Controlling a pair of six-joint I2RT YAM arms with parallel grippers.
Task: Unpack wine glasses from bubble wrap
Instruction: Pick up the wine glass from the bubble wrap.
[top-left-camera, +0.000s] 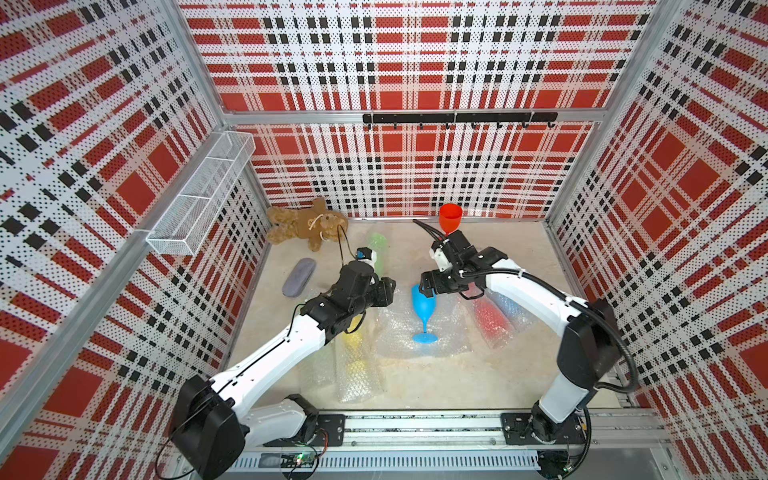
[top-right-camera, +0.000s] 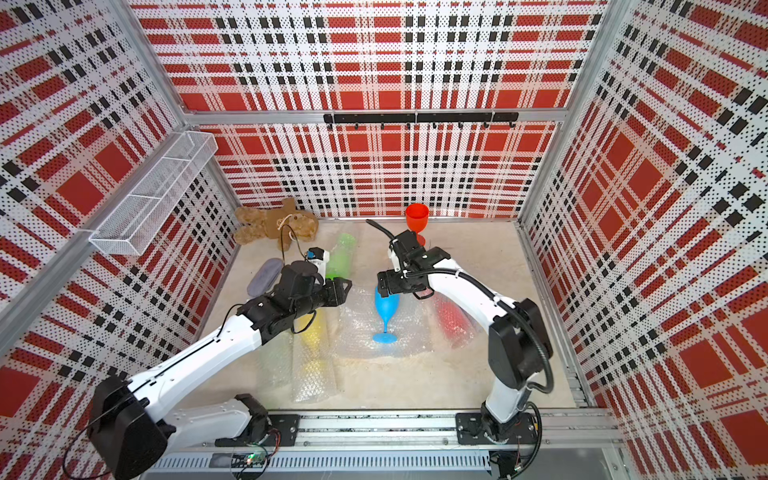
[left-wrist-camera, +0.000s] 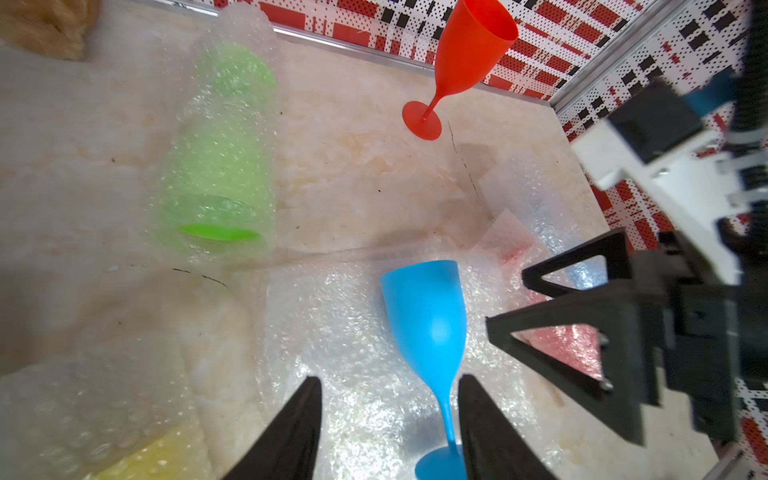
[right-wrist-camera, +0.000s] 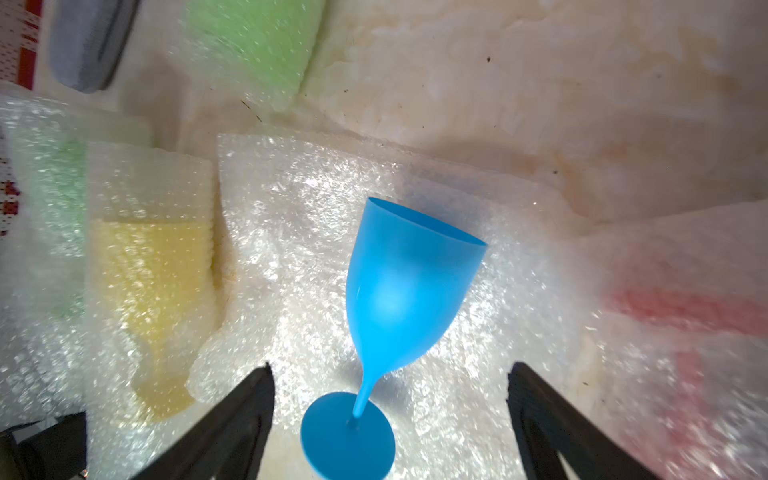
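Note:
A bare blue wine glass (top-left-camera: 423, 309) (right-wrist-camera: 409, 286) lies on its side on a flat sheet of bubble wrap (top-left-camera: 395, 332) (right-wrist-camera: 299, 232) in mid-table. My right gripper (top-left-camera: 428, 287) (right-wrist-camera: 390, 386) hangs over it, open wide, touching nothing. My left gripper (top-left-camera: 390, 291) (left-wrist-camera: 390, 399) is open just left of the glass; its stem (left-wrist-camera: 445, 409) shows between the fingers, ungripped. A bare red glass (top-left-camera: 450, 218) (left-wrist-camera: 465, 54) stands at the back wall. Still wrapped are a green one (top-left-camera: 378, 249) (left-wrist-camera: 224, 153), a yellow one (top-left-camera: 355, 345) (right-wrist-camera: 153, 299) and a red one (top-left-camera: 490, 320).
A brown teddy bear (top-left-camera: 305, 226) lies in the back left corner, with a grey oval pouch (top-left-camera: 299, 277) in front of it. A wire basket (top-left-camera: 199, 195) hangs on the left wall and a black hook rail (top-left-camera: 457, 118) on the back wall.

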